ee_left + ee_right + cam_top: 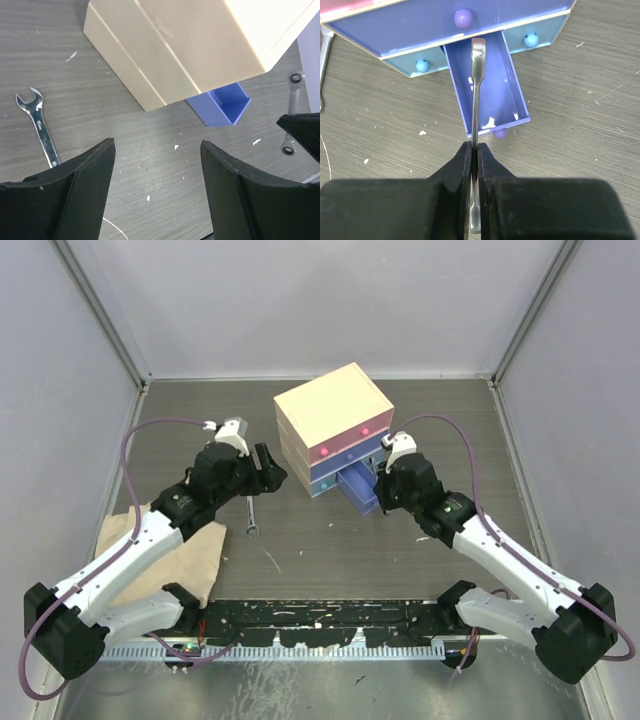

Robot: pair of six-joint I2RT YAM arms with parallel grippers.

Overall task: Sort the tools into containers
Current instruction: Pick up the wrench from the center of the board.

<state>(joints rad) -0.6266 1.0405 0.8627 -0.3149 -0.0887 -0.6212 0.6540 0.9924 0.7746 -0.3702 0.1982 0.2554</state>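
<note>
Grey wood-grain tabletop (330,550) is crossed first by 1 silver wrench (40,125), lying flat near the left claw (157,150), whose jaws are spread apart. Beyond, a 2nd wrench (476,90) is clamped in the right claw (475,150), aligned lengthwise above the open purple drawer (512,100) of the cream chest (330,405), presumably for release.

No text, label, brand or number can be read anywhere (chest (333,425) and lying wrench (39,125) included).

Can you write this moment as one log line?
left jaws open, empty | right jaws shut on wrench, at open drawer | other wrench on table
</note>
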